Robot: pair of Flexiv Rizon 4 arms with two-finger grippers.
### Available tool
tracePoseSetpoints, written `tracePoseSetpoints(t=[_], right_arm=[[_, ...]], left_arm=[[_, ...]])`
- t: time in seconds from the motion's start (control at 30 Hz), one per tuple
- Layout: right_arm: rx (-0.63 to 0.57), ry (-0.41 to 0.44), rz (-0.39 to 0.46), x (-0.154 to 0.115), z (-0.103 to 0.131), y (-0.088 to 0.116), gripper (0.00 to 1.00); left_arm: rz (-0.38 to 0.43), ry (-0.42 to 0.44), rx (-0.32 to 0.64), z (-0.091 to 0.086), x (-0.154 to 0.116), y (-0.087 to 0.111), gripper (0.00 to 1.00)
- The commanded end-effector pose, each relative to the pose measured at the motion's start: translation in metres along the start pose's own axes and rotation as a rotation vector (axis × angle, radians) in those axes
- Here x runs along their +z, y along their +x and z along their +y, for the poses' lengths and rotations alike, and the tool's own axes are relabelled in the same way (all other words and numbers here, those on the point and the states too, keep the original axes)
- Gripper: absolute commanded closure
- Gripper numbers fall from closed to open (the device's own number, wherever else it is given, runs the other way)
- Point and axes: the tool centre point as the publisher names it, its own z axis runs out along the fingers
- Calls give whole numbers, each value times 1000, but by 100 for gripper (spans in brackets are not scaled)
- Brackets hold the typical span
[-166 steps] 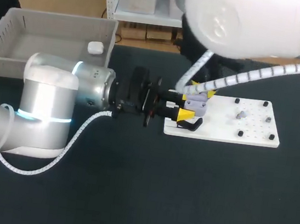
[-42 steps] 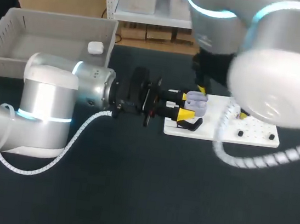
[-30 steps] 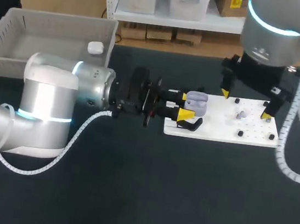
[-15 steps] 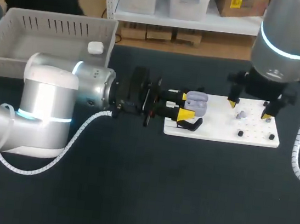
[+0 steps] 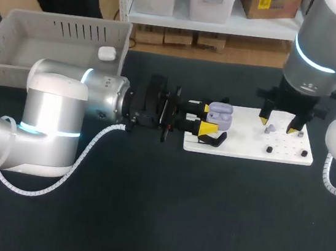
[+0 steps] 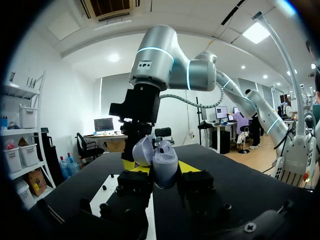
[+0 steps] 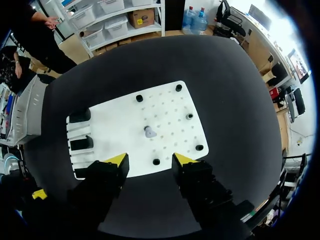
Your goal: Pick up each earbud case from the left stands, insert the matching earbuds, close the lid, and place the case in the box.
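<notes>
My left gripper is shut on a lavender earbud case, held level over the left end of the white board. In the left wrist view the case sits between the yellow-tipped fingers, its lid raised. A small lavender earbud lies on the board's right half. My right gripper hangs over that earbud, open and holding nothing. From the right wrist, the earbud lies on the board just ahead of the gripper.
A grey box stands at the back left with a white case inside. Black stands line the board's left end, one under the held case. Black pegs dot the board's right half.
My right arm has swung from above the case to the board's right half and come down over the earbud, its fingers now open. The left arm and case have stayed still.
</notes>
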Motion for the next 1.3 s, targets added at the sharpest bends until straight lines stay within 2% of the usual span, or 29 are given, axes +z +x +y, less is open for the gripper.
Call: tracePoseSetpoints(t=[0.03, 0.07, 0.1, 0.73, 0.8, 0.87, 0.97, 1.17, 1.27, 1.3], right_arm=[[-2, -11, 13, 9, 0, -4, 20], [-1, -16, 15, 9, 1, -4, 7], [-1, -18, 16, 9, 1, -4, 0], [1, -23, 15, 8, 2, -5, 0], [-19, -49, 16, 9, -3, -5, 0], [-55, -32, 4, 8, -8, -6, 0], [-48, -63, 6, 7, -17, -6, 0], [-122, -85, -2, 10, -9, -1, 0], [-143, -95, -3, 14, -3, -1, 16], [-149, -93, -2, 15, -1, -2, 25]], left_arm=[[-1, -2, 1, 0, 0, 0, 100], [-1, -2, 1, 0, 0, 0, 100], [-1, -2, 1, 0, 0, 0, 100], [-1, -2, 1, 0, 0, 0, 100], [-1, -2, 1, 0, 0, 0, 100], [-1, -2, 1, 0, 0, 0, 100], [-1, -2, 1, 0, 0, 0, 100], [-1, -2, 1, 0, 0, 0, 100], [-1, -2, 1, 0, 0, 0, 100], [-1, -2, 1, 0, 0, 0, 100]])
